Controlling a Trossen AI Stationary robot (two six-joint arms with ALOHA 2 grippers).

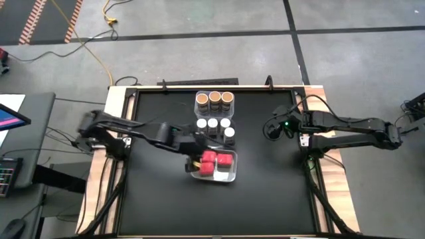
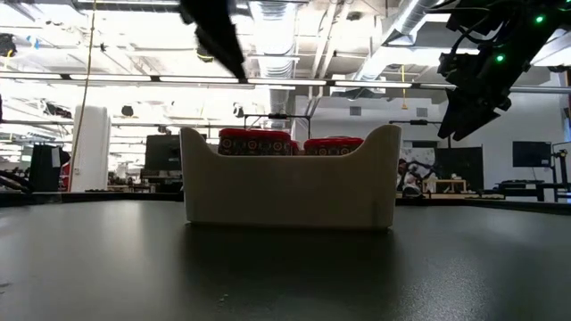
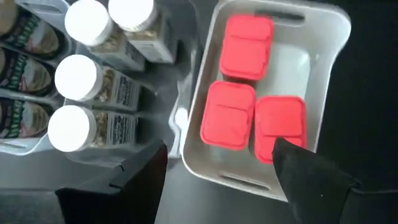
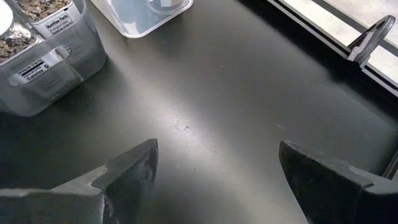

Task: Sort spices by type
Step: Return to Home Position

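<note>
Nearest on the table stands the white bin, holding the three red-topped jars. They have flat, square red lids with rounded corners. Two sit side by side, and the third sits in line with one of them. Packed in this way, one kind fills one bin, which is the point of the sort. In the level view only the red lids and a strip of patterned label show above the bin's dipped wall.

The left gripper hangs over the left part of this bin. Its fingers are spread wide with nothing between them. That fits a gripper with no jar to carry, raised clear of the lids so a pull-away would not knock them.

Just beyond, touching or nearly touching the white bin, is the middle bin with the white-topped jars. These have round white caps over clear bodies that show pale, speckled contents and printed labels. At least four are visible, grouped closely.

Level with that bin but well off to the right, the right gripper waits above bare tabletop. Its fingers are apart and it is empty, out of the other arm's way.

Farthest is the far bin, with three tan-topped jars in a row across it. Their tops are round and brown.

No jar lies loose on the table, so the sorting looks complete.
</note>
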